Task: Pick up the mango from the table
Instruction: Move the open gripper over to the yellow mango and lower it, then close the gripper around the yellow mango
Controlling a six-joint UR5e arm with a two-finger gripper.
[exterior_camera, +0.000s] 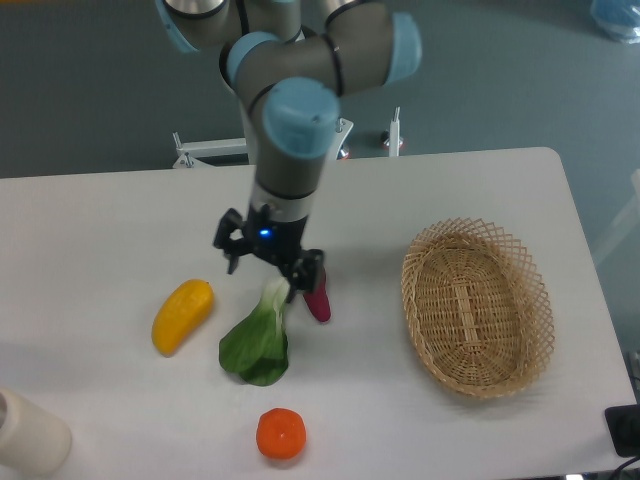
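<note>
With its jaws spread open and holding nothing, the gripper hangs above the table while the mango lies apart to its lower left, long axis running diagonally.

Wicker basket, bok choy, orange, purple eggplant (partly hidden), white cup.

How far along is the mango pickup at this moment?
Early. The mango lies untouched on the table. In hand: the claw is open and empty, above the bok choy and beside the eggplant, to the mango's right. Left: move over the mango, descend, close, lift.
</note>
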